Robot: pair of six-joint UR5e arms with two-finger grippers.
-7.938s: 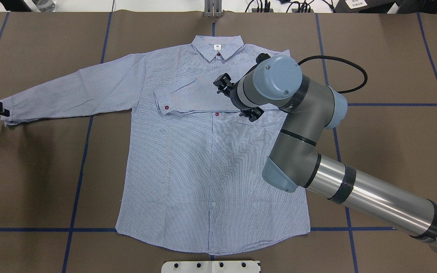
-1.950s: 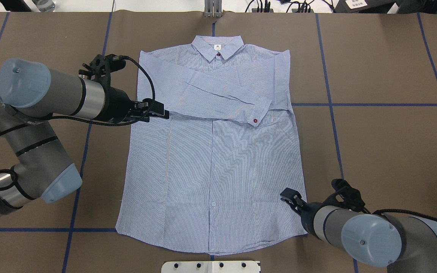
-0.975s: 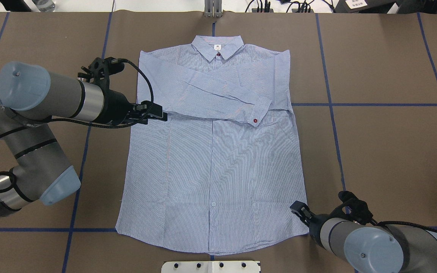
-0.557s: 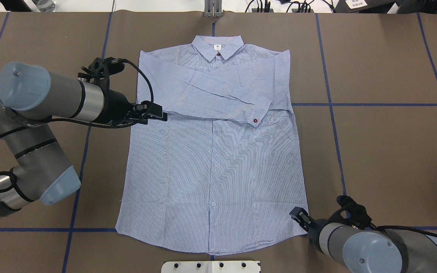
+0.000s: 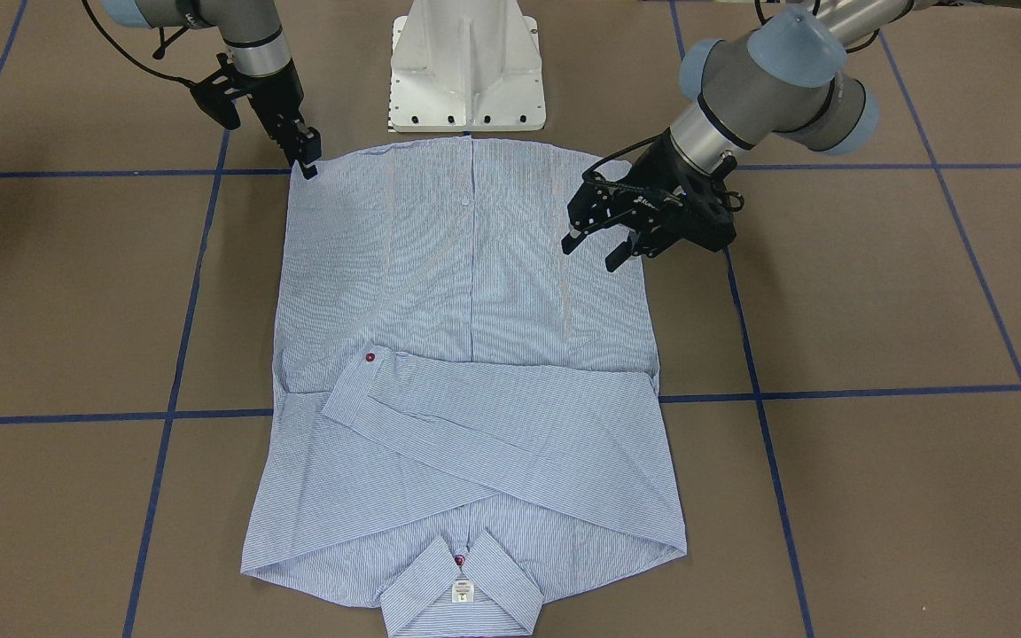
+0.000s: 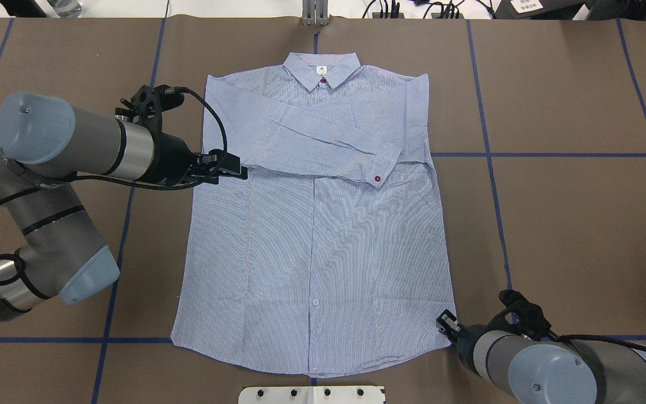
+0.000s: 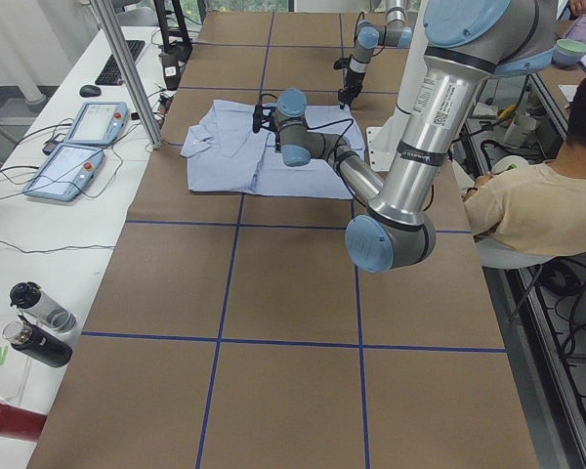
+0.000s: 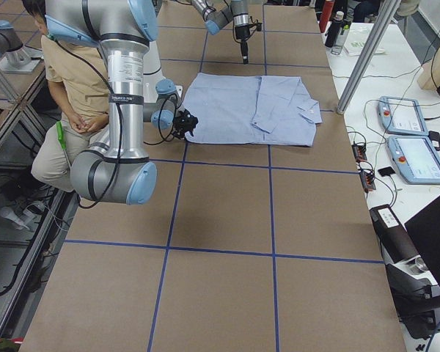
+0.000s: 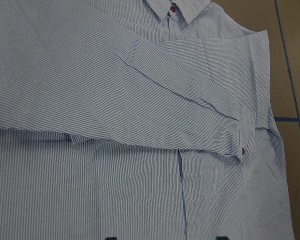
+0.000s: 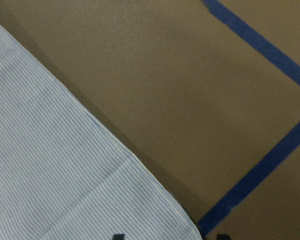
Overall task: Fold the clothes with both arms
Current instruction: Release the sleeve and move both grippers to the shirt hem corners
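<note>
Overhead view, read from left to right. The left arm enters at the left edge and reaches across the brown table. Its left claw hangs over the side edge of the shirt, just below the folded sleeves. Its jaws are spread apart and hold nothing, which is clearest in the front-facing view.

At centre, the shirt lies flat and front-up. Its collar points away from the robot, and its hem lies nearest the white pedestal base. Both sleeves are folded across the chest, one over the other. The cuff of the upper sleeve, with its dark red button, ends near the shirt's right side.

At the lower right, the right arm brings the right claw down to the hem corner on that side. In the right wrist view the two dark fingertips stand apart, so the claw is unclosed. The corner lies flat on the table just ahead of the gap and is not pinched. Blue tape lines divide the table into squares.
</note>
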